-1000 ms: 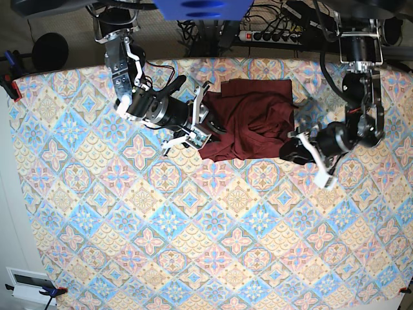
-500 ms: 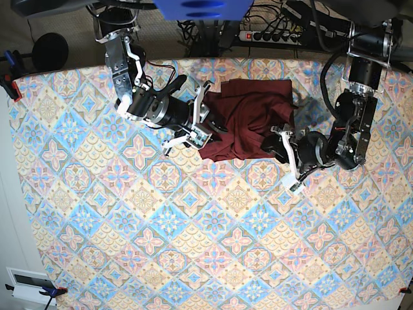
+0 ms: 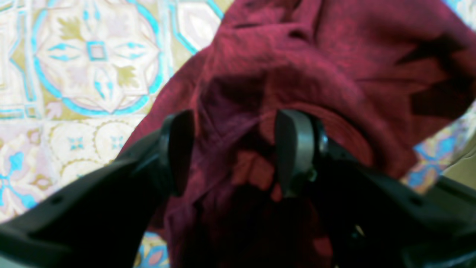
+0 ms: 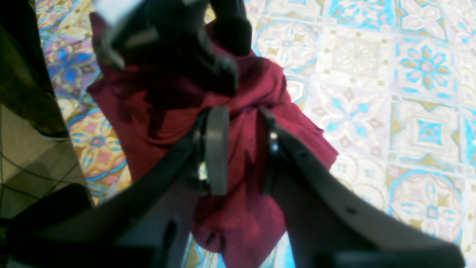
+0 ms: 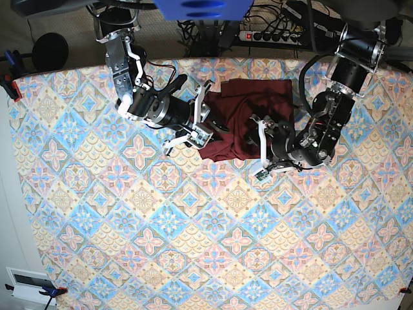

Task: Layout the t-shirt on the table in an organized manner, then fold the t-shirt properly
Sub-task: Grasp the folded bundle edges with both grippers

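The maroon t-shirt [image 5: 242, 110] lies crumpled in a rough square near the back of the patterned table [image 5: 193, 245]. My right gripper [image 5: 210, 123] is at the shirt's left edge. In the right wrist view its jaws [image 4: 241, 149] are slightly open above the t-shirt [image 4: 253, 223], with nothing pinched. My left gripper [image 5: 258, 143] hangs over the shirt's lower right part. In the left wrist view this gripper [image 3: 236, 152] is open, its fingers wide apart over wrinkled t-shirt fabric [image 3: 334, 56] without pinching it. Table cloth [image 3: 93, 56] shows to the left of it.
A power strip with cables [image 5: 271, 35] lies behind the table's back edge. Red clamps [image 5: 10, 84] hold the cloth at the left edge. A white box [image 5: 29, 284] sits off the front left corner. The left arm's dark gripper body [image 4: 178, 37] looms close behind my right fingers.
The left arm has swung leftward from the shirt's right edge onto the shirt, and its jaws have spread wider. The right gripper has stayed at the left edge.
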Controlling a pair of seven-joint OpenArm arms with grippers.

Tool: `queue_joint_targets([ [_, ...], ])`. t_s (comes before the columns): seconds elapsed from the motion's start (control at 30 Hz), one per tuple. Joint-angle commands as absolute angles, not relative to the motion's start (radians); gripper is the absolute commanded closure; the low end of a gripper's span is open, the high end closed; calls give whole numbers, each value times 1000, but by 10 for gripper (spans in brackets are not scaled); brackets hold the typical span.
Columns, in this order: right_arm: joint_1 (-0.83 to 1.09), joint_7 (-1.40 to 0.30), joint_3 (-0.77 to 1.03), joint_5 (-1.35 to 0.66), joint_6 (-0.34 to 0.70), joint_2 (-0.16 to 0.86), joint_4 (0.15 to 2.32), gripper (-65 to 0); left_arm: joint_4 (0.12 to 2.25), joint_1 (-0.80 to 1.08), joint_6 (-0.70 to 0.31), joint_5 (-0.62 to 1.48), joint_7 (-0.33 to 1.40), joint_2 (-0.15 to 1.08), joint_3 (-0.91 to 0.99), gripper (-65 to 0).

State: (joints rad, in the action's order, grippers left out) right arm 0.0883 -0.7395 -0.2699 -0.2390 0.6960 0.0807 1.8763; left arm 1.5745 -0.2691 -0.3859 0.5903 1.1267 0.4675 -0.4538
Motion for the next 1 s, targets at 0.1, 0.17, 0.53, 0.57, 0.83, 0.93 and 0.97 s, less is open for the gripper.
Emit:
queue_joint_targets([
  [0.1, 76, -713, -268, -257, 698, 76, 1891, -127, 1509, -291, -384, 521, 1050, 466, -447, -307],
  [0.17, 76, -713, -268, -257, 698, 76, 1891, -127, 1500, -291, -384, 504, 1038, 460, -444, -252],
  [0.53, 77, -713, -272, -257, 698, 76, 1893, -127, 1504, -262, -383, 501, 1032, 469, -234, -113],
  [0.57, 77, -713, -274, -260, 698, 76, 1893, -127, 1503, -255, -381, 501, 1032, 467, -202, -113],
  [0.83, 77, -757, -283, -378, 698, 79, 1902, -130, 1501, -206, -381, 503, 1032, 467, -67, -116],
  [0.93, 77, -768, -328, -377, 698, 79, 1908, -130, 1500, -203, -380, 503, 1033, 466, -47, -116],
  [0.97, 77, -768, -343, -377, 698, 79, 1908, -130, 1503, -194, -380, 506, 1035, 466, -31, -116],
])
